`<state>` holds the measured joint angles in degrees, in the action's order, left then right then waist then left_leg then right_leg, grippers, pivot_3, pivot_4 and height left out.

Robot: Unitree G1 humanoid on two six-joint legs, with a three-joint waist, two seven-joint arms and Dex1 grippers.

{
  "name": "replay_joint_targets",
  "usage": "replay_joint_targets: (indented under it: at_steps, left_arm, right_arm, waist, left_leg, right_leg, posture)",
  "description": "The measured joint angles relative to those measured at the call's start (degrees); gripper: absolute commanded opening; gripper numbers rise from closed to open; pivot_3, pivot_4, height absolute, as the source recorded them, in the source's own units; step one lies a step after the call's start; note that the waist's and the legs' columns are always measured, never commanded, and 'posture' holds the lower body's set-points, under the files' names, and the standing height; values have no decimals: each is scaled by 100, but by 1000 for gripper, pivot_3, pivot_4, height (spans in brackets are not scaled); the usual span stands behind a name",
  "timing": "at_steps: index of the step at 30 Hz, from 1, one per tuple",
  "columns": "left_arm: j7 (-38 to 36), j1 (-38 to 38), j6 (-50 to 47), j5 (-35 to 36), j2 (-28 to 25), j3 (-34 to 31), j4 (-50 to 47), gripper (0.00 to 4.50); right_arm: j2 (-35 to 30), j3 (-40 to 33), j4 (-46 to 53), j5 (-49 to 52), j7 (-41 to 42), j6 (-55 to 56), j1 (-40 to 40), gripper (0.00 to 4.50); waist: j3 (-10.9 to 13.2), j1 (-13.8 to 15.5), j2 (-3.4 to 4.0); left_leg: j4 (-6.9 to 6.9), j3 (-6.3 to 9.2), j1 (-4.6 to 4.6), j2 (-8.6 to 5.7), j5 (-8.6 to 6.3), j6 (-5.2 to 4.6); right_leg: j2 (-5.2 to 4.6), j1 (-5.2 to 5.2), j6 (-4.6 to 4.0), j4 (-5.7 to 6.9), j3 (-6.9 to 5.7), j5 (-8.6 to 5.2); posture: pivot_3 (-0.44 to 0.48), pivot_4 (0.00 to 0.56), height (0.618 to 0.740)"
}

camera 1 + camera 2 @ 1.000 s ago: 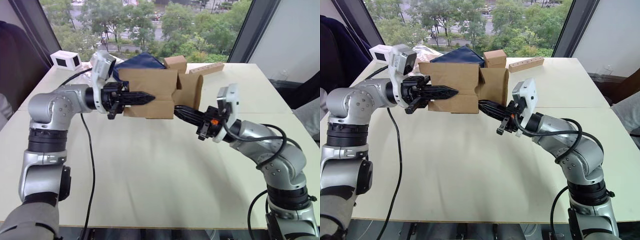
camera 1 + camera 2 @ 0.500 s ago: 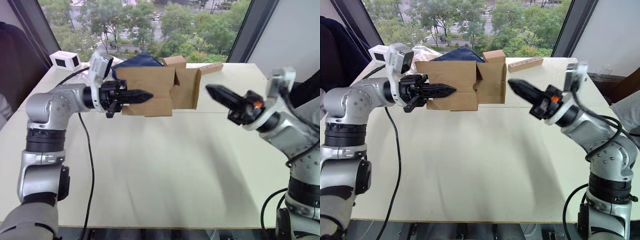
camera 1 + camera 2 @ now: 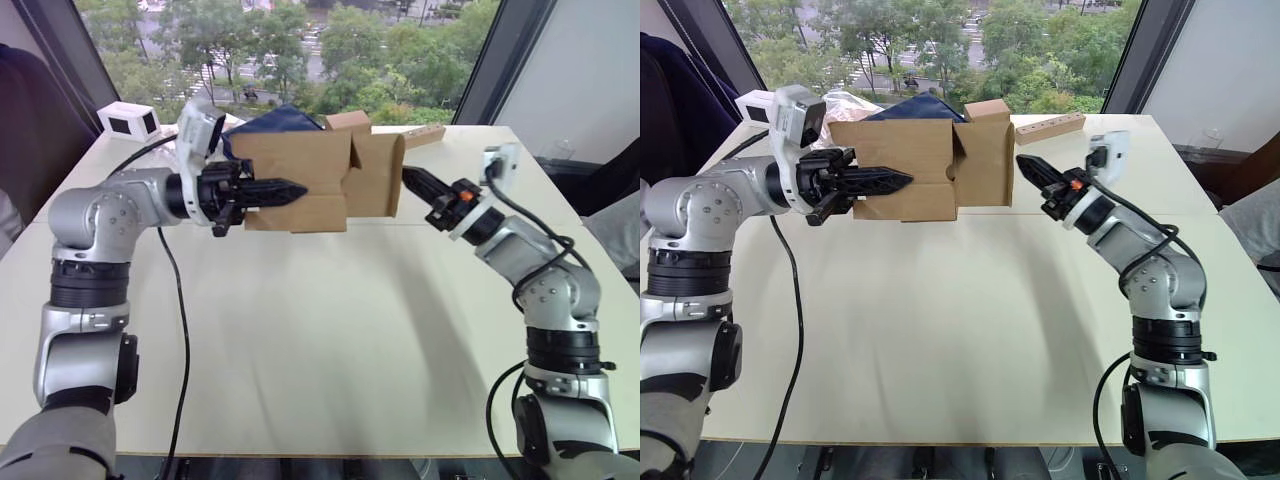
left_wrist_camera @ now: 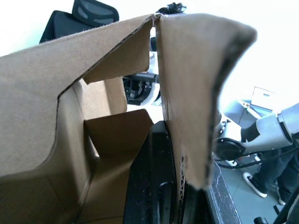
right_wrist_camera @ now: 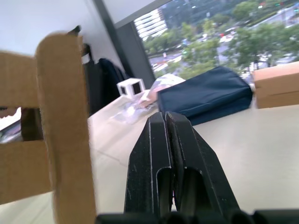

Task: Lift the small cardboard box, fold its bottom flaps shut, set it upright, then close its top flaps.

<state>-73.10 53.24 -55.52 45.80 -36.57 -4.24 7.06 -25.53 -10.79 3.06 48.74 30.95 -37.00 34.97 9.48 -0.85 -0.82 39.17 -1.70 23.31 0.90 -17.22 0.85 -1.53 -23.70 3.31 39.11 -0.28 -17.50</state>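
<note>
Left eye view showed the big pale table [image 3: 320, 330] first. Above it, well off the top, hung the small cardboard box [image 3: 300, 185], lying on its side with one long face toward the camera. Behind it sat a dark blue bag [image 3: 275, 122], a chunkier brown box [image 3: 348, 124] and a long wooden block [image 3: 425, 136], all by the window.

The left gripper [image 3: 285, 191] had its black fingers pinched on a wall of the small cardboard box, one finger lying along the outside. In the left wrist view a finger [image 4: 149, 182] ran up inside the open box, tight against the cardboard. The left arm was bent at the elbow and reached across to the middle, wrist level.

At the box's right end, one flap [image 3: 385, 178] stood out from the end, not folded in. The right gripper [image 3: 415, 181] pointed at that flap, very close to it. I could not tell if it touched. Its two fingers [image 5: 170, 163] were pressed flat together, holding nothing. The right arm rose from its elbow and stretched toward the box.

I think the step was folding the flaps shut at this end. To do it well, the right tip should push flat on the middle of the flap, slowly, while the left gripper keeps the box steady.
</note>
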Motion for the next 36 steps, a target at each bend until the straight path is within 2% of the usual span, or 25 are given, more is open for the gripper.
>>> replay_joint_targets:
  at_steps: [5, 9, 17, 20, 22, 24, 25, 29, 36]
  left_arm:
    - [18, -81, -16, 4, -69, -3, -5, 0]
    - [21, -81, -16, 54, -74, -3, -8, 0]
    - [19, -81, -15, 98, -77, -1, -8, 0]
    - [21, -81, -16, 98, -77, -1, -8, 0]
    - [28, -81, -16, 99, -77, -1, -8, 0]
    - [46, -80, -16, 99, -77, 0, -8, 0]
    - [52, -80, -16, 99, -77, 0, -8, 0]
    - [78, -77, -16, 101, -81, 0, -9, 0]
    - [112, -78, -17, 105, -109, -3, -10, 0]
  right_arm:
    - [99, -61, 714, 956, 469, -512, -392, 64]
    - [102, -145, 1063, 1520, 533, -797, -544, 64]
    - [266, -138, 1129, 1732, 429, -872, -570, 64]
    - [360, -128, 1120, 1732, 428, -868, -567, 751]
    - [429, -124, 1104, 1734, 428, -861, -563, 1453]
    - [465, -111, 1068, 1741, 428, -861, -557, 2390]
    - [482, -111, 1052, 1752, 426, -862, -554, 2671]
    - [907, -109, 1022, 2081, 309, -875, -550, 2671]
    - [1153, -103, 1022, 2409, 97, -879, -581, 2671]
  waist:
    - [0, 21, 0]
    - [0, 12, 0]
    - [0, 3, 0]
    - [0, 5, 0]
    - [0, 5, 0]
    - [0, 5, 0]
    - [0, 5, 0]
    - [0, -8, 0]
    - [0, 4, 0]
  left_leg:
    - [1, 2, 2, 0, 0, -1]
    - [3, 1, -2, 0, -1, -1]
    - [2, 2, -1, 0, -1, -1]
    - [2, 1, -1, 0, -1, -1]
    - [2, 2, -1, 0, -1, -1]
    - [2, 1, -1, 0, -1, -1]
    - [2, 2, -1, 0, -1, -1]
    - [2, 2, -1, 1, 0, -1]
    - [1, 2, -1, 0, -1, -1]
  right_leg:
    - [-3, 2, 0, -1, 0, 0]
    - [-2, 4, 1, 0, 0, 0]
    - [-1, 2, 0, 0, 0, 0]
    - [-1, 2, 1, 0, 0, 0]
    - [-1, 2, 1, 0, 0, 0]
    - [-1, 2, 1, 0, 0, 0]
    - [-1, 2, 0, 0, 0, 0]
    - [0, 1, 0, 0, 0, 0]
    - [-2, 2, 0, 0, 0, 0]
  posture:
    - [0, 150, 740]
    - [0, 150, 740]
    - [0, 150, 740]
    - [0, 150, 740]
    - [0, 150, 740]
    - [0, 150, 740]
    - [0, 150, 740]
    - [0, 150, 740]
    - [0, 150, 740]
